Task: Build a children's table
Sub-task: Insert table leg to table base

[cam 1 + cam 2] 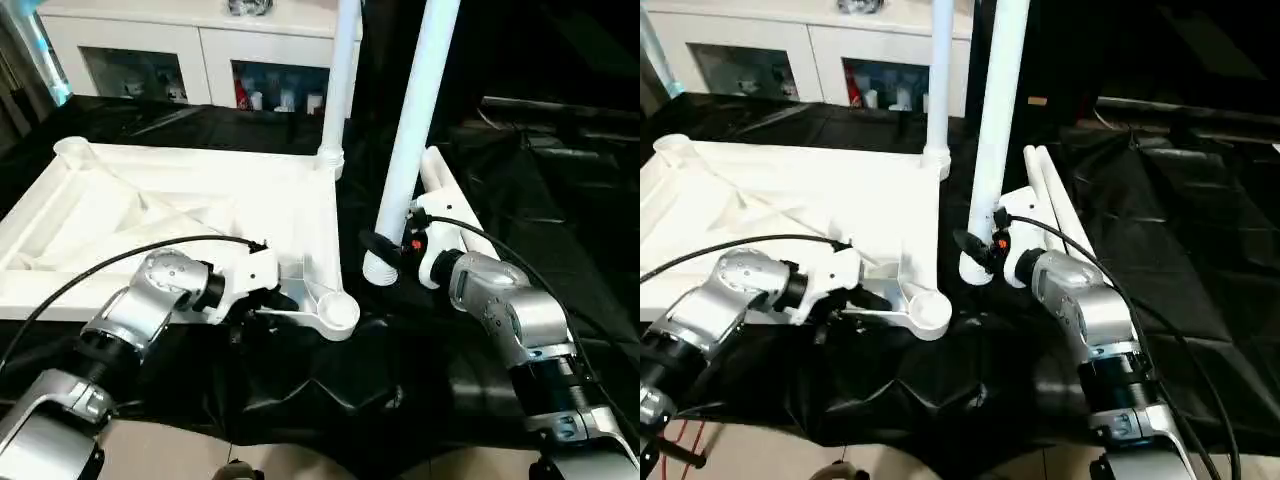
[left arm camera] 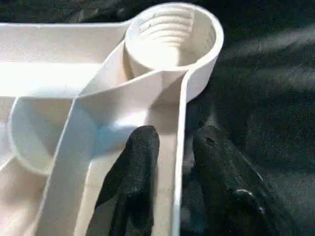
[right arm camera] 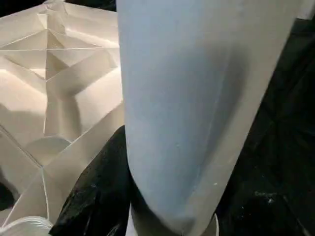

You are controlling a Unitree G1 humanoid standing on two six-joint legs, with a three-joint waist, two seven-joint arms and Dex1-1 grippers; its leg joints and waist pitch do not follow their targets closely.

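The tabletop (image 1: 190, 215) is shown underside up on the black-draped worktop (image 1: 560, 200), one leg (image 1: 338, 85) standing in its far socket. Its near rim is pinched between the left end effector's (image 2: 172, 167) fingers, beside the empty corner socket (image 2: 172, 37). A second leg (image 1: 410, 140) is gripped upright by the right end effector (image 1: 385, 247), just beside that corner. Two more legs (image 1: 1055, 200) lie alongside.

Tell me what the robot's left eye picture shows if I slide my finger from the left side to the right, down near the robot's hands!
Left gripper straddling the tabletop wall → empty corner socket → tube leg held tilted by the right gripper → spare legs lying on the black cloth.
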